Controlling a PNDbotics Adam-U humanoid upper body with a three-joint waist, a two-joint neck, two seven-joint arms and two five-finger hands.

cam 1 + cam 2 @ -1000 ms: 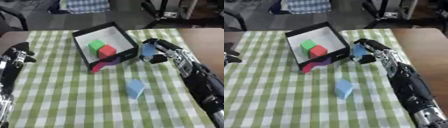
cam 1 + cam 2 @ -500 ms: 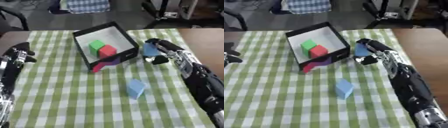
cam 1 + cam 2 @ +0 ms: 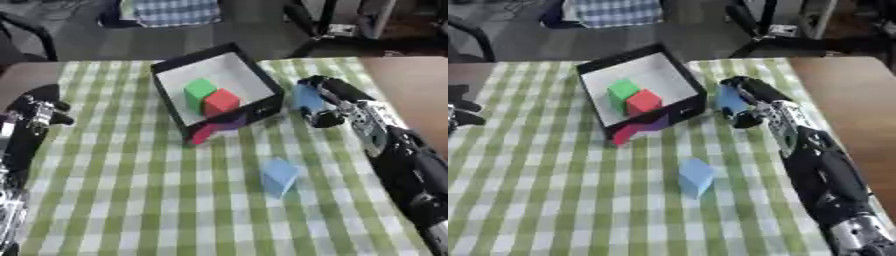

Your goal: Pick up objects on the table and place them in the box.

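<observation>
right hand (image 3: 325, 102) grips blue block (image 3: 307, 96) | beside box (image 3: 262, 85) | loose blue block (image 3: 279, 176) nearer

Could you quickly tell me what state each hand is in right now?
Left hand: by the table's left edge, holding nothing; fingers partly open.
Right hand: shut on a blue block beside the box.
</observation>
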